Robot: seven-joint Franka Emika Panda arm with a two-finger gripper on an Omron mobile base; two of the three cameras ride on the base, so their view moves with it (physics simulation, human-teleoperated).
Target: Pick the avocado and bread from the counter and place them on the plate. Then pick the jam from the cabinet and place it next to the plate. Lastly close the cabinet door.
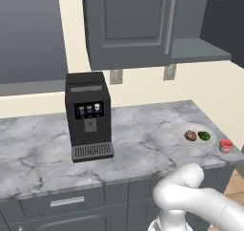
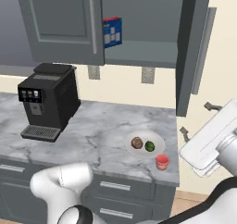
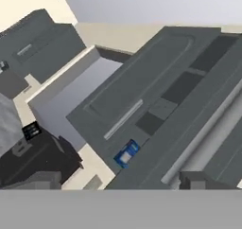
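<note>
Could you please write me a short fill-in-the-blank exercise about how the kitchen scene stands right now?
1. The bread and the avocado both lie on the ____.
2. The jam stands on the counter beside the plate, on the side away from the ____ machine.
3. The cabinet door on the right stands ____.
4. On the cabinet shelf stands a ____ box.

Missing words: plate; coffee; open; blue

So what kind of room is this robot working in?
Most likely a home kitchen: a marble counter with a coffee machine, wall cabinet above, and a plate holding food.
</note>
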